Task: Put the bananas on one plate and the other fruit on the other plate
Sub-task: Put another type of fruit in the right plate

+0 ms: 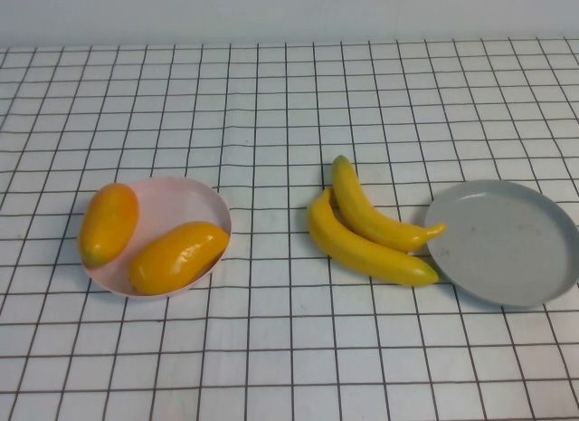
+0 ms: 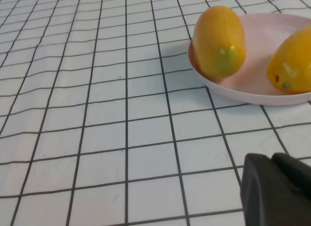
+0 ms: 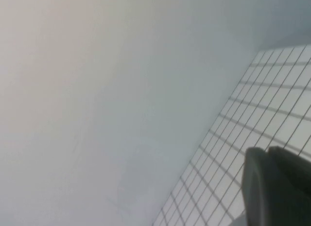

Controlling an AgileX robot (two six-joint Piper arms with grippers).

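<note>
Two plump glossy orange-yellow mango-shaped fruits sit on the round pale pink plate (image 1: 185, 193) at the left of the white grid-patterned tablecloth (image 1: 271, 349). The left mango (image 1: 109, 223) leans over the plate's left rim, its long axis running from near-left to far-right; the right mango (image 1: 178, 256) lies along the same diagonal. In the left wrist view, the left gripper (image 2: 277, 189) shows only as a dark corner near the pink plate, apart from it, and it is shut on nothing. Two long curved yellow plastic bananas, the far banana (image 1: 373, 217) and the near banana (image 1: 362, 247), lie side by side on the cloth just left of the round grey plate (image 1: 507, 244), their long axes running from far-left to near-right. The far banana's tip touches the grey rim. The right gripper (image 3: 277, 187) faces a pale wall (image 3: 97, 90), well away from the fruit; its fingers are shut on nothing
</note>
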